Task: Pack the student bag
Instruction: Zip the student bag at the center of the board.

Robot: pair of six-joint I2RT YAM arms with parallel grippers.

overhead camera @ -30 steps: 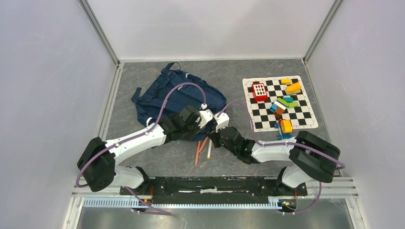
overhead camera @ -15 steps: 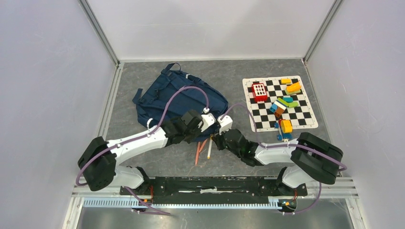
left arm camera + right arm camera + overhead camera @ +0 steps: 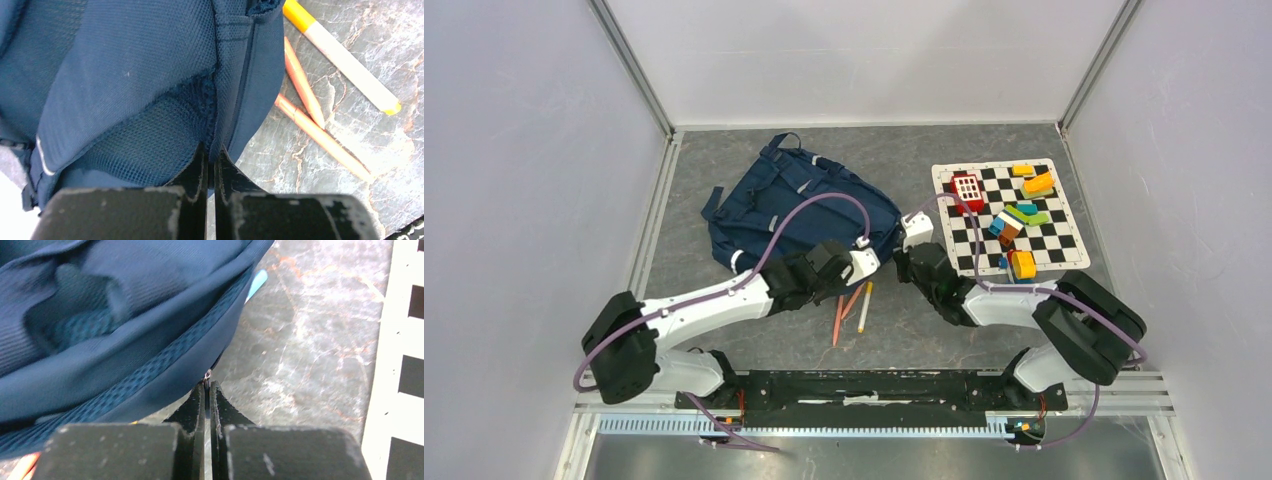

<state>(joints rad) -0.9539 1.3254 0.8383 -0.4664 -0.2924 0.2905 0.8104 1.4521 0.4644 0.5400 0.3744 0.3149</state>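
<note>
The student bag [image 3: 794,205], navy blue with grey strips, lies on the grey table left of centre. My left gripper [image 3: 870,254] is at the bag's near right corner. In the left wrist view it [image 3: 210,151] is shut on a fold of the bag's [image 3: 125,75] mesh fabric beside the zip seam. My right gripper [image 3: 903,243] is at the bag's right edge. In the right wrist view it [image 3: 206,385] is shut on the small metal zip pull [image 3: 206,374], with the bag [image 3: 125,325] spread to its left.
A white marker with yellow ends [image 3: 864,306] [image 3: 345,62] and two orange pencils [image 3: 846,308] [image 3: 320,135] lie just in front of the bag. A checkered mat [image 3: 1064,250] [image 3: 400,340] with several coloured toy blocks [image 3: 1019,215] lies to the right. Walls enclose the table.
The left gripper, open before, has shut on the bag's fabric. The right gripper has moved away and to the right along the bag's edge, still shut on the zip pull.
</note>
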